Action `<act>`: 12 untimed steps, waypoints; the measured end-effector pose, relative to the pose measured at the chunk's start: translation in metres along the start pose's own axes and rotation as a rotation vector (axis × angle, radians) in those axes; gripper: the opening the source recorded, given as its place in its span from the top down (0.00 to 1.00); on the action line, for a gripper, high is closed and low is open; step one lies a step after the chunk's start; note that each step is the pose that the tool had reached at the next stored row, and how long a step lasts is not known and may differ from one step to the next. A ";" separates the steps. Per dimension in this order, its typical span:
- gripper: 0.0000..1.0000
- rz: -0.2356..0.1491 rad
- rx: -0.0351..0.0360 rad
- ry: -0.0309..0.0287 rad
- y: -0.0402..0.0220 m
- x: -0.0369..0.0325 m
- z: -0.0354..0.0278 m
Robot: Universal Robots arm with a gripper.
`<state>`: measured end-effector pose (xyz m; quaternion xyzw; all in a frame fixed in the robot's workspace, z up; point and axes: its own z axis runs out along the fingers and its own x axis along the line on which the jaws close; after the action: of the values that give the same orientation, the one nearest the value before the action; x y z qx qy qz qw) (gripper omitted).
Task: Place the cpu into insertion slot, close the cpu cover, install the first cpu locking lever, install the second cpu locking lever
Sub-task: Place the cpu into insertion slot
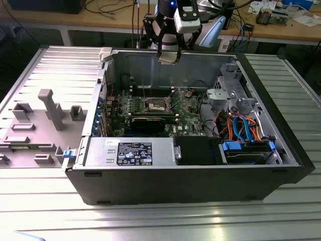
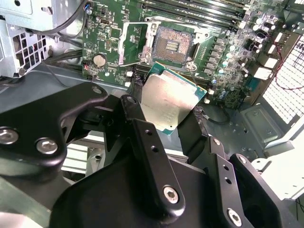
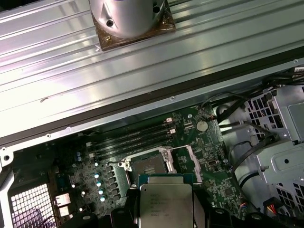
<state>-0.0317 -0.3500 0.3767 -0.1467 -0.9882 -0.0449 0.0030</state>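
My gripper [image 1: 169,56] hangs over the back wall of the open computer case, shut on the cpu [image 2: 166,97], a silvery square chip with a green edge clamped between two black fingers [image 2: 134,111]. The first wrist view shows the cpu [image 3: 166,202] flat on. Below it on the green motherboard [image 1: 188,108] lies the insertion slot [image 2: 173,45], uncovered, with a dark centre and a metal rim. The slot also shows in the exterior view [image 1: 156,105] and the first wrist view [image 3: 147,166]. The cpu cover [image 2: 134,42] is swung up beside the slot. The chip is well above the slot, apart from it.
The black case [image 1: 175,186] lies open on a ribbed metal table [image 1: 45,206]. A power supply [image 1: 130,152], a drive bay with blue and orange cables [image 1: 246,133] and a metal cage [image 1: 228,95] surround the board. Grey fixtures [image 1: 50,110] stand at the exterior view's left. The arm's base [image 3: 130,21] is behind the case.
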 end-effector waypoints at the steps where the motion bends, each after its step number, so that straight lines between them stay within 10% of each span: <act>1: 0.46 0.000 0.0000 0.0000 0.0000 0.0000 0.0000; 12: 0.46 0.005 -0.0001 -0.0005 0.0000 0.0000 0.0000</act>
<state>-0.0317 -0.3500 0.3767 -0.1493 -0.9878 -0.0449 0.0029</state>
